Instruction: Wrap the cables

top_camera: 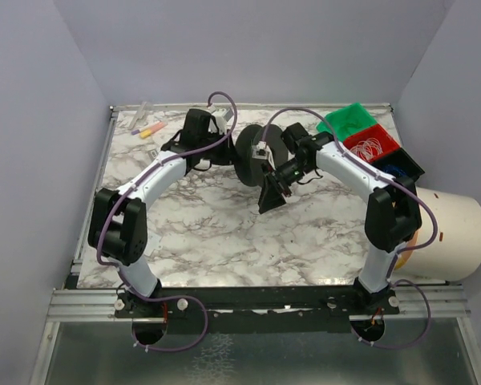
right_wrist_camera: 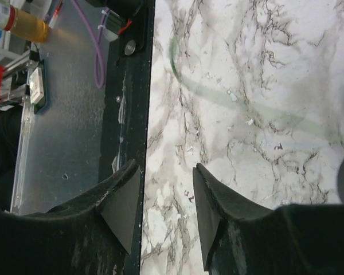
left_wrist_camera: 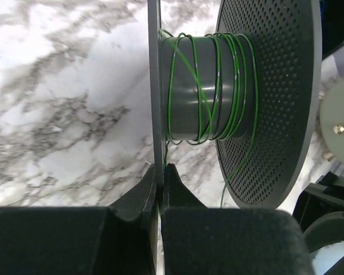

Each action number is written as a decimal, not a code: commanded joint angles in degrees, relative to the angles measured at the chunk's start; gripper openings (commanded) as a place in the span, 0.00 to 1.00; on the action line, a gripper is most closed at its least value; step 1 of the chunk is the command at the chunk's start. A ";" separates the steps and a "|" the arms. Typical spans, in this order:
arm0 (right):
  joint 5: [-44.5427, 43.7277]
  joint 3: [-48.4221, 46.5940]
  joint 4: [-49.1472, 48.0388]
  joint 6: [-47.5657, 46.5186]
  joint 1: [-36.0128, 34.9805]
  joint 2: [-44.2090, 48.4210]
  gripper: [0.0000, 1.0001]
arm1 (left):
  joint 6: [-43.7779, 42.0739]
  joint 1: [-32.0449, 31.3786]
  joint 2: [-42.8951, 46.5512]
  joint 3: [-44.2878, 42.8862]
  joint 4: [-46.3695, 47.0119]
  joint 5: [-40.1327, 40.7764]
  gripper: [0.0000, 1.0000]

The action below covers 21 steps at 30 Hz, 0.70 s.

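Note:
A black spool (top_camera: 251, 154) stands on edge at the back of the marble table. A thin green cable (left_wrist_camera: 218, 86) is wound in several turns round its grey hub (left_wrist_camera: 189, 103), and one loose strand hangs down past the perforated flange (left_wrist_camera: 275, 86). My left gripper (left_wrist_camera: 159, 169) is shut on the edge of the spool's other, thin flange (left_wrist_camera: 154, 74). My right gripper (top_camera: 266, 204) (right_wrist_camera: 166, 172) hangs just in front of the spool, open, with only marble between its fingers. A blurred green cable strand (right_wrist_camera: 218, 97) crosses the right wrist view beyond the fingertips.
At the back right stand a green bin (top_camera: 351, 120), a red bin (top_camera: 389, 142) with small whitish wire coils (top_camera: 369, 147), and a black bin (top_camera: 401, 164). A white bucket (top_camera: 453, 233) sits off the table's right edge. Markers (top_camera: 148, 128) lie at the back left. The table's black front rail (right_wrist_camera: 132, 114) runs along the near edge.

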<state>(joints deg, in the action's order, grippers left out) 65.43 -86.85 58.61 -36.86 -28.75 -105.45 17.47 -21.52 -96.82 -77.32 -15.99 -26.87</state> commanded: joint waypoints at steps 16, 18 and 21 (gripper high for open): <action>-8.55 9.11 -13.61 4.82 12.85 13.77 0.51 | 9.64 3.37 -5.08 11.49 16.45 -13.12 0.00; -9.84 10.09 -16.56 7.16 12.87 13.62 0.52 | 10.97 3.41 -6.02 12.25 18.71 -14.33 0.00; -13.93 12.97 -23.92 12.96 12.84 13.75 0.52 | 11.87 3.41 -8.03 12.52 19.39 -15.52 0.00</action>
<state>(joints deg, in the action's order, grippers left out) 57.63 -76.90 45.39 -31.64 -15.81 -92.01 27.27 -18.00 -102.17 -66.02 -0.97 -37.91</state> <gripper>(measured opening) 0.515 0.014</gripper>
